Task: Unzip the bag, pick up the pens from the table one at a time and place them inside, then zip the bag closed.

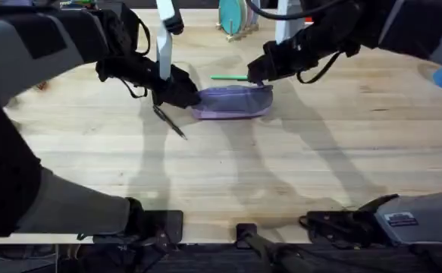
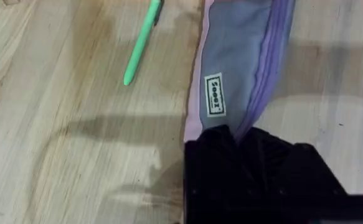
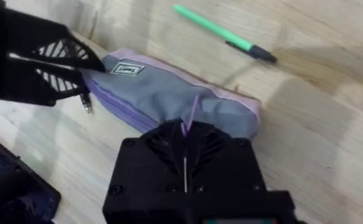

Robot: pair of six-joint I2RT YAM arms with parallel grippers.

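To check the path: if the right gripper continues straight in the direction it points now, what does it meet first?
The right gripper is already at the lavender fabric pouch, so it meets the pouch first. The left gripper lies beyond, though depth is unclear.

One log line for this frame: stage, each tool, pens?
stage: unzipping | left tool: clamps bag end | right tool: shut on pull tab | green pen, black pen: on table

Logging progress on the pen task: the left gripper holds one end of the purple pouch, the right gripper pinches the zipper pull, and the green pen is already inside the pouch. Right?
Not quite. The green pen lies on the table beside the purple pouch, as the right wrist view shows. The left gripper does hold one end, and the right gripper pinches the zipper pull.
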